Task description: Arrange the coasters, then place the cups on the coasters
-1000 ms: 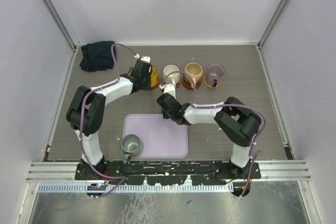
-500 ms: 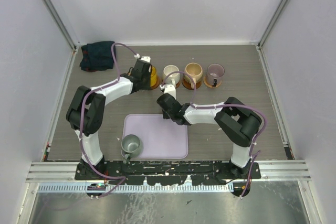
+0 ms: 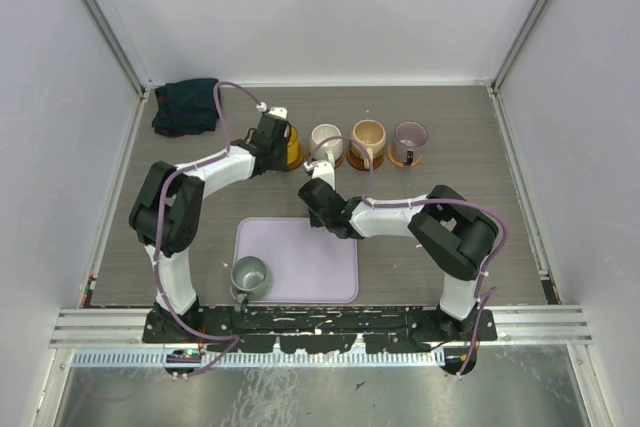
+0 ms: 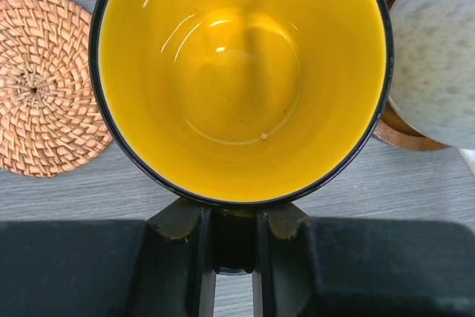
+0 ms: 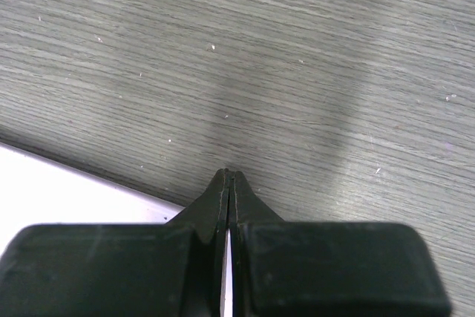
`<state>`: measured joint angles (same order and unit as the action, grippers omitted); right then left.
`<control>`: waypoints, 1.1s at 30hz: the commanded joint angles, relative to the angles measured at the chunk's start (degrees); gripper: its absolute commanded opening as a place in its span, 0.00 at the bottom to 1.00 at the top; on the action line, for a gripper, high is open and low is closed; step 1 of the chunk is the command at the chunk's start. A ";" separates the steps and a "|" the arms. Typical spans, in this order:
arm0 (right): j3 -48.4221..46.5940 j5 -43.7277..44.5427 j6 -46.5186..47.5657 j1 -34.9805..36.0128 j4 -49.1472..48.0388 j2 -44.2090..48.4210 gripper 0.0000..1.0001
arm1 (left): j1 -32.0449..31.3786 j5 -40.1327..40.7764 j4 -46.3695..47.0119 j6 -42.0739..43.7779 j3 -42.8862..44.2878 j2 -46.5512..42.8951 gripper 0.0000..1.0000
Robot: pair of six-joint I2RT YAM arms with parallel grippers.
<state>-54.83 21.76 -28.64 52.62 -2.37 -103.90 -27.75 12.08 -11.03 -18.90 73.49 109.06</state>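
Observation:
The yellow cup [image 4: 241, 72] fills the left wrist view, and my left gripper [image 4: 235, 217] is shut on its handle. A woven round coaster [image 4: 44, 83] lies bare just left of that cup. To its right the white cup [image 4: 438, 50] stands on a brown coaster [image 4: 401, 135]. From above, the yellow cup [image 3: 291, 147] sits at the left end of a back row with the white cup [image 3: 325, 139], tan cup [image 3: 368, 134] and purple cup [image 3: 409, 136], the last three on coasters. The grey-green cup [image 3: 249, 274] stands on the lavender tray [image 3: 310, 252]. My right gripper [image 5: 228, 176] is shut and empty, low over the table by the tray's far edge.
A dark folded cloth [image 3: 186, 107] lies in the back left corner. Walls enclose the table on three sides. The tray's white corner [image 5: 59, 183] shows at the lower left of the right wrist view.
The left arm's elbow has shifted very slightly; the yellow cup and the right arm stay where they were.

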 commanded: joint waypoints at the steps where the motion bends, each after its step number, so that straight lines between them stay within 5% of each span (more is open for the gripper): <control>1: -0.59 -1.36 -0.75 0.90 1.08 -0.64 0.01 | 0.24 1.51 5.55 -1.22 3.50 -0.21 0.00; 10: -0.74 -1.68 -0.62 1.04 1.13 -1.00 0.01 | 0.24 1.92 3.80 -2.27 4.75 0.94 0.01; 26: -2.35 -1.88 -0.19 1.34 1.65 -2.10 0.01 | 0.15 4.17 3.28 -0.97 0.71 -3.13 0.30; 33: -2.83 -1.71 -0.03 1.60 2.11 -2.54 0.01 | 0.15 2.16 3.92 -1.19 0.55 -3.07 0.31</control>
<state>-56.73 21.32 -28.62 53.54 -2.33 -105.43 -27.75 14.61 -10.44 -20.12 74.17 109.34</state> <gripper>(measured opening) 0.051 0.312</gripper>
